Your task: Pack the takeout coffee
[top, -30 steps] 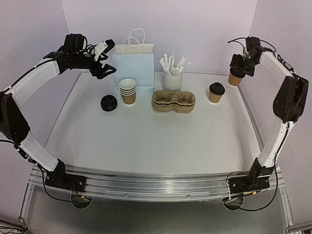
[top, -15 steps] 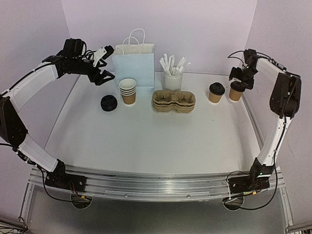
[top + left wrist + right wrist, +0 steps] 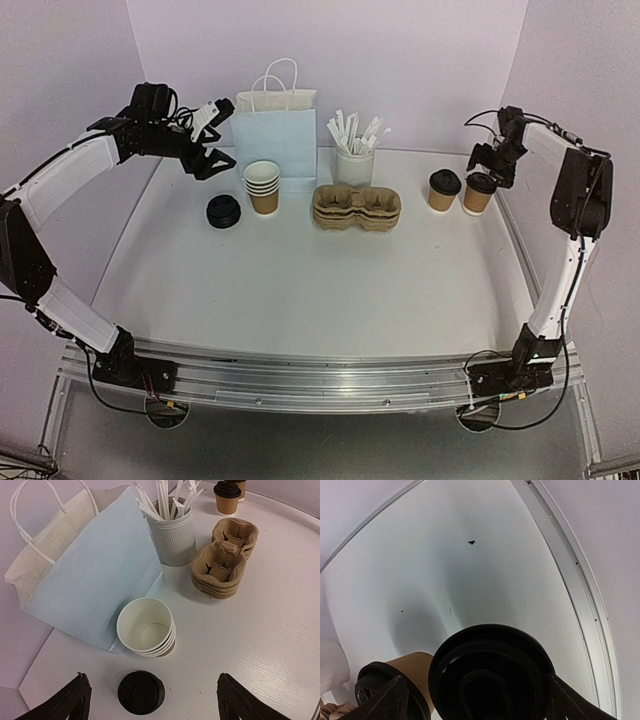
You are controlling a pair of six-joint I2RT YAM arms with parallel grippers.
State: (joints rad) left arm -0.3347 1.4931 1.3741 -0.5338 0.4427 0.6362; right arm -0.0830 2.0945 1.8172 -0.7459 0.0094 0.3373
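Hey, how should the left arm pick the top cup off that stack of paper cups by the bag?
Probably pinch the top cup by its rim, one finger inside, one outside, coming straight down. It stands upright and open-mouthed, nested in the stack so only its rim is exposed; the bag crowds the far side.

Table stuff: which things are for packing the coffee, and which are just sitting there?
For the job: two lidded cups, stack of open cups, loose black lid; probably the cardboard carriers and blue bag too.
Just sitting there: white cup of straws.
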